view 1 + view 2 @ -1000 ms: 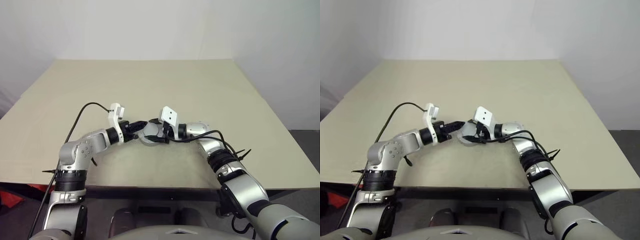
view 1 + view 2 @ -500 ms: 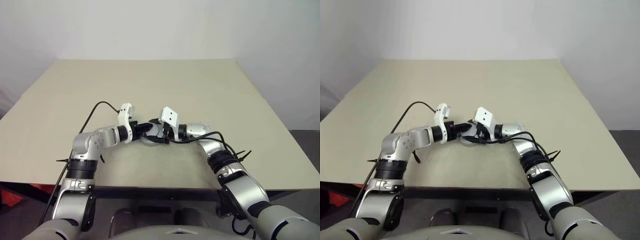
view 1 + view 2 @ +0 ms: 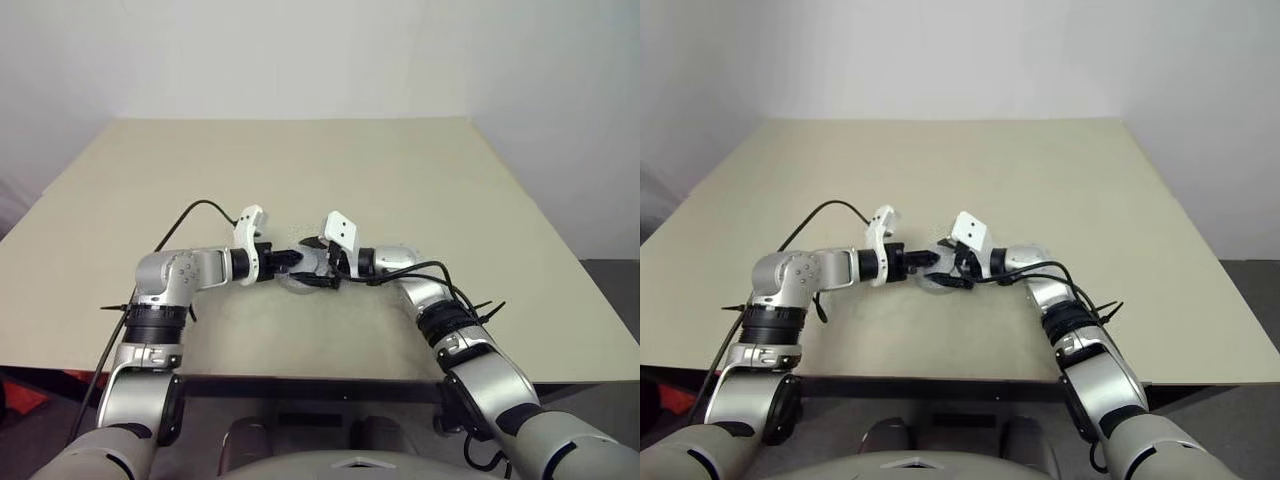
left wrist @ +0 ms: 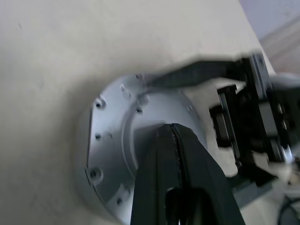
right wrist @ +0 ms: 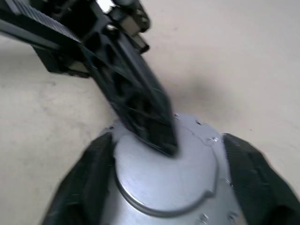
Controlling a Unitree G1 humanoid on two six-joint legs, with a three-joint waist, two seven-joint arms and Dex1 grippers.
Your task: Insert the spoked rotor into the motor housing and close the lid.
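Since a second ago the left arm has swung in and its wrist tipped down, so the closed fingertips now sit on the silver disc instead of beside it; right arm barely shifted, its fingers have spread wider. The lid [image 5: 164,187], showing a plain silver face with small screw holes near the rim, lies flat on the table [image 3: 420,170] near the front centre, apparently already stacked on the motor housing; rotor and windings hidden underneath, can't confirm. Left gripper [image 4: 174,133] fully closed, tip pressing on the lid's top face, holding nothing. Right gripper [image 5: 164,154] spread wide, fingers [image 5: 89,178] straddling the lid on either side; contact with the rim can't be told. Risk: left tip presses off-centre, so the lid could tilt or seat crooked, or the stack skid on the smooth table now the right fingers no longer clamp it. The two grippers are also very close, could knock each other.
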